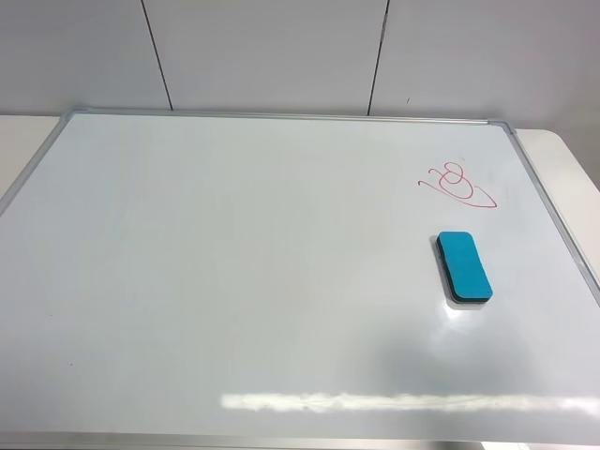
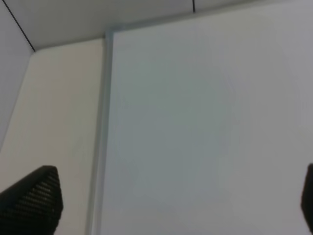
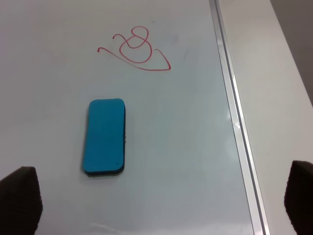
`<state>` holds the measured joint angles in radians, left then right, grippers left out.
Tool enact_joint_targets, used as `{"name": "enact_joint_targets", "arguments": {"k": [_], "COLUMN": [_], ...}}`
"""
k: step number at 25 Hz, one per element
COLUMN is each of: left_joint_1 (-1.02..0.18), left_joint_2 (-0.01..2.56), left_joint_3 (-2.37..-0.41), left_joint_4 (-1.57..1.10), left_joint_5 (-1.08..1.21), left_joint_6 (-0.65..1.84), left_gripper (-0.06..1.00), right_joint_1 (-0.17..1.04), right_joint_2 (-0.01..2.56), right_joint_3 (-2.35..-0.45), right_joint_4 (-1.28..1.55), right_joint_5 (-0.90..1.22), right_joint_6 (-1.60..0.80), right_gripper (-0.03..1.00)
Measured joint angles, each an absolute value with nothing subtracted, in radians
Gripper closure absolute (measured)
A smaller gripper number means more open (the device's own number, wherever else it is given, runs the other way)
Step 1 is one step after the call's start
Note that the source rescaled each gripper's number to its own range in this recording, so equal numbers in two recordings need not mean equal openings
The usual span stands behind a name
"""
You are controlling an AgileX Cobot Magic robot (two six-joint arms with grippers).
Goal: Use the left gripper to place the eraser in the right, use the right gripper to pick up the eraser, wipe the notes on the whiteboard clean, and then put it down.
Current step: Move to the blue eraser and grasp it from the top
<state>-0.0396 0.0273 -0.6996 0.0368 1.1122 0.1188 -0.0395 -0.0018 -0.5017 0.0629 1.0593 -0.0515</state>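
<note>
Whiteboard (image 1: 234, 262) laid flat | eraser (image 1: 464, 266) rested at right, just nearer than notes (image 1: 457, 185) | left tool (image 2: 171, 196), right tool (image 3: 160, 196): both spread apart, empty | eraser's short width to be straddled squarely.

wall (image 1: 272, 52): pale panels, thin dark seams (image 1: 157, 56) | table (image 1: 21, 141): cream, showing at both sides | light: soft, even

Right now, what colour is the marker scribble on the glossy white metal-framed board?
Red; the looping marker scribble shows best in the right wrist view.
</note>
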Motion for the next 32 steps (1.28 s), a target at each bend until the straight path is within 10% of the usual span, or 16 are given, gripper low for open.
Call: {"name": "enact_joint_targets", "arguments": {"k": [32], "left_joint_1": [-0.04], "left_joint_2": [-0.007], "left_joint_3": [-0.506], "left_joint_4": [-0.009], "left_joint_5": [1.06], "left_joint_6": [-0.009], "left_gripper": [-0.05], "right_joint_1": [-0.04], "right_joint_2": [-0.002], "right_joint_3": [-0.502], "right_joint_4": [0.064], "right_joint_5": [1.059], "right_joint_6": [-0.051], "right_gripper": [-0.03]}}
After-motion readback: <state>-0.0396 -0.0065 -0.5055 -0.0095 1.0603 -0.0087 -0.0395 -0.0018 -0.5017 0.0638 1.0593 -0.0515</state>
